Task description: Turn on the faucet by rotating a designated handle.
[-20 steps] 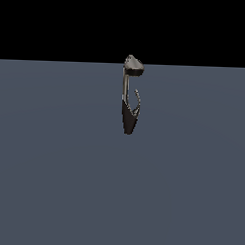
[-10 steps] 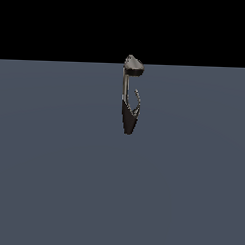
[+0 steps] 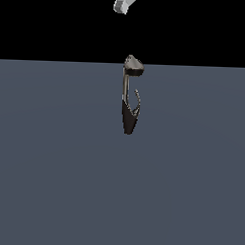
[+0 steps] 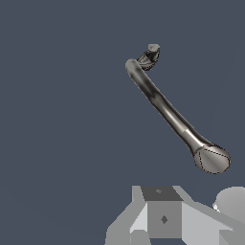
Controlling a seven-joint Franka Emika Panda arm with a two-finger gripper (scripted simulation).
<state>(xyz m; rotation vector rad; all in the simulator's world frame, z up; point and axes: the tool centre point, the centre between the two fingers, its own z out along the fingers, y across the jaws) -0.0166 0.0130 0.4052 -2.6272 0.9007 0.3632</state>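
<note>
The faucet (image 3: pixel 129 102) stands upright in the middle of the exterior view, with a blackish tapered base, a thin neck and a grey wedge head. Its handle (image 3: pixel 138 101), a thin curved prong, rises from the base on the exterior view's right. High above the faucet, a white-grey piece of my gripper (image 3: pixel 122 3) pokes in at the frame's top edge. The wrist view looks down on the faucet (image 4: pixel 165 107), showing its head and neck and the small handle (image 4: pixel 151 53) by the base. Only grey parts of my gripper (image 4: pixel 162 222) show there, well apart from the faucet, and its fingers are not distinct.
The faucet stands on a flat slate-grey floor (image 3: pixel 52 182) that fills the lower part of the exterior view. Behind it the background is black.
A white-grey piece of my gripper has come into the exterior view at the top, above the faucet. The faucet and its handle have not moved.
</note>
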